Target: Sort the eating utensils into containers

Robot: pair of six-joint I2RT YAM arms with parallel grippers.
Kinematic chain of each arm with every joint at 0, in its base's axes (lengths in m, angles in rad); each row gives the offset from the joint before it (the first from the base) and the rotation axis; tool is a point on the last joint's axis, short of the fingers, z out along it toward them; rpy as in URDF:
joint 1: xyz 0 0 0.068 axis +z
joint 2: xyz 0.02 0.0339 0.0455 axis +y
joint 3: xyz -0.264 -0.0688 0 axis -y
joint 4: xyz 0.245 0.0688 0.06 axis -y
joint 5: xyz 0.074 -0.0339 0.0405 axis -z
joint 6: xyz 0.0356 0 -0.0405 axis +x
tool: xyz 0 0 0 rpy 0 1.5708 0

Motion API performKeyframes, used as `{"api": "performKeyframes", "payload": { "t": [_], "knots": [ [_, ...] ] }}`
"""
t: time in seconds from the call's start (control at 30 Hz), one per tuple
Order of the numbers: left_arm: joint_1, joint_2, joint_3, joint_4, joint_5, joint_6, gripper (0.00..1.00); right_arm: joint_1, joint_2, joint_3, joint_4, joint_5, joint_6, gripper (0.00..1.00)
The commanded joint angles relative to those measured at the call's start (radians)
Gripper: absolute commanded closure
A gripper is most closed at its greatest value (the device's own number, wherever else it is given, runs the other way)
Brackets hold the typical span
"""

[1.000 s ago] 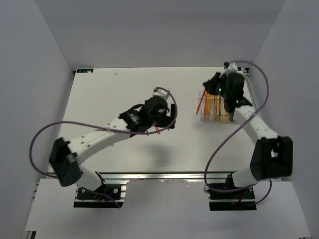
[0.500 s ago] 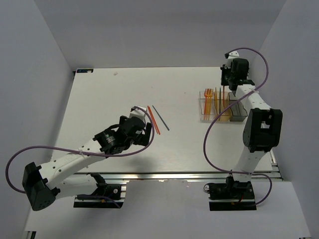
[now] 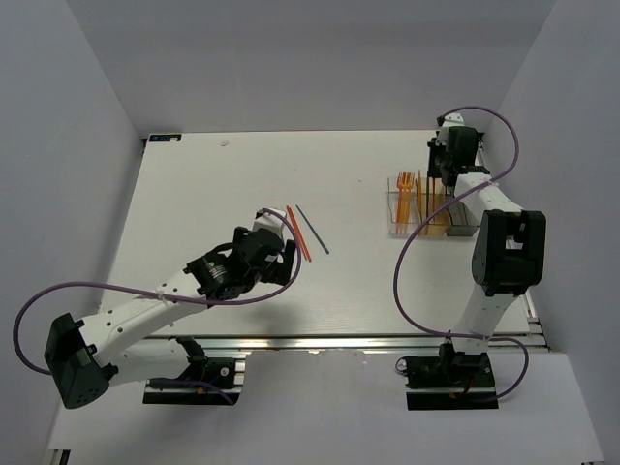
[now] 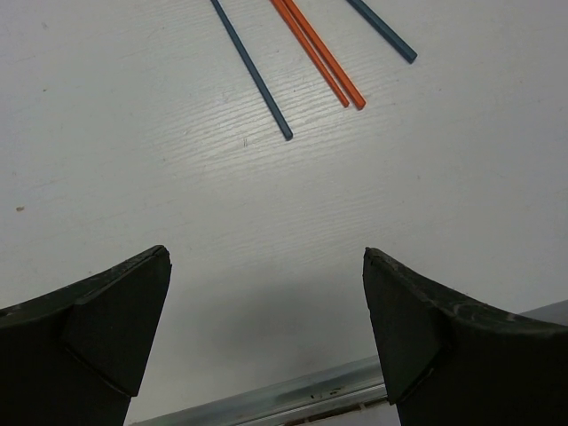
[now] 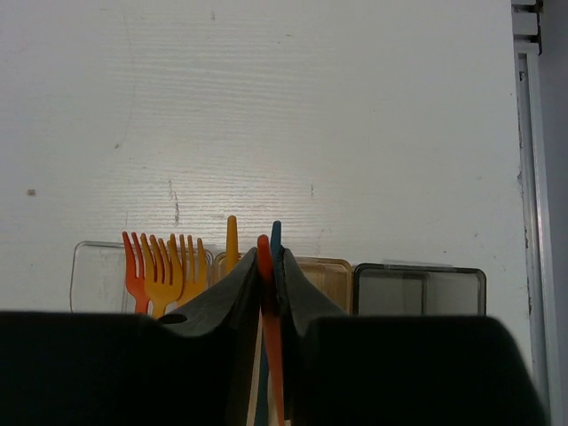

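Since half a second ago, the right wrist has edged slightly toward the bins at the table's (image 3: 213,184) far right, while the left arm has barely shifted.

The right claw (image 5: 268,266) is pinched shut on an orange stick (image 5: 264,253). The stick's long axis runs from 6 to 12 o'clock in the wrist view, tip forward. A dark blue piece (image 5: 276,232) shows beside it, and it is hard to tell whether the claw holds this too or it merely stands in the bin beyond.

The three joined bins lie straight ahead of the claw at 12 o'clock. The amber bin (image 5: 330,271) in the middle is almost on the stick's line. The clear bin (image 5: 89,266), holding orange forks (image 5: 164,271), sits off at 10 o'clock, and the smoky grey bin (image 5: 419,293) at 2 o'clock. The drop seems to turn on that alignment: the tip points near the amber bin's centre.

Near the table's middle, the left claw (image 4: 266,266) hangs wide open with nothing between its fingers (image 4: 124,311). Four loose sticks lie on the table at its 12 o'clock: two orange sticks (image 4: 318,55) touching, a long dark blue stick (image 4: 253,75) and a second blue stick (image 4: 386,34). All four run from 11 to 5 o'clock. The left arm is by far the nearer to them.
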Motion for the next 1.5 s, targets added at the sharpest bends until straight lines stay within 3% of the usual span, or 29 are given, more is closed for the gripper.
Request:
{"api": "performKeyframes", "payload": {
  "t": [0.0, 0.1, 0.2, 0.33, 0.4, 0.43, 0.47, 0.6, 0.7, 0.8, 1.03, 1.17, 1.47],
  "knots": [
    [-0.003, 0.019, 0.02, 0.014, -0.02, -0.02, 0.02, -0.007, -0.03, -0.008, 0.036, 0.022, 0.047, 0.8],
    [-0.001, 0.038, 0.031, 0.011, -0.032, -0.043, 0.02, -0.007, -0.025, 0.006, 0.008, 0.027, 0.064, 0.71],
    [-0.001, 0.049, 0.035, 0.014, -0.044, -0.072, 0.02, -0.007, -0.015, 0.028, -0.035, 0.023, 0.064, 0.56],
    [0.0, 0.048, 0.054, -0.014, -0.119, -0.134, 0.02, -0.007, -0.036, 0.057, -0.082, 0.031, 0.11, 0.54],
    [0.012, 0.045, 0.074, -0.052, -0.181, -0.165, 0.02, -0.007, -0.063, 0.069, -0.114, -0.013, 0.14, 0.47],
    [0.025, 0.046, 0.078, -0.064, -0.242, -0.182, 0.02, -0.004, -0.091, 0.074, -0.128, -0.029, 0.159, 0.36],
    [0.043, 0.048, 0.086, -0.08, -0.268, -0.213, 0.02, 0.009, -0.105, 0.08, -0.143, -0.035, 0.183, 0.11],
    [0.311, 0.052, 0.104, -0.094, -0.192, -0.221, 0.02, 0.201, -0.169, 0.04, -0.161, 0.006, 0.185, 0.11],
    [0.387, 0.036, 0.127, -0.097, -0.208, -0.187, 0.02, 0.341, -0.151, 0.016, -0.162, -0.004, 0.173, 0.11],
    [0.39, 0.023, 0.14, -0.111, -0.282, -0.116, 0.02, 0.458, -0.075, 0.045, -0.183, 0.036, 0.171, 0.14],
    [0.391, -0.09, -0.007, -0.014, -0.293, -0.064, 0.02, 0.613, 0.056, 0.097, -0.266, 0.06, 0.214, 0.48],
    [0.391, -0.061, -0.001, -0.023, -0.288, -0.058, 0.02, 0.691, 0.105, 0.107, -0.321, 0.068, 0.222, 0.51],
    [0.391, -0.044, -0.007, -0.012, -0.227, -0.044, 0.02, 0.727, 0.202, 0.114, -0.338, 0.069, 0.237, 0.54]
  ]
}}
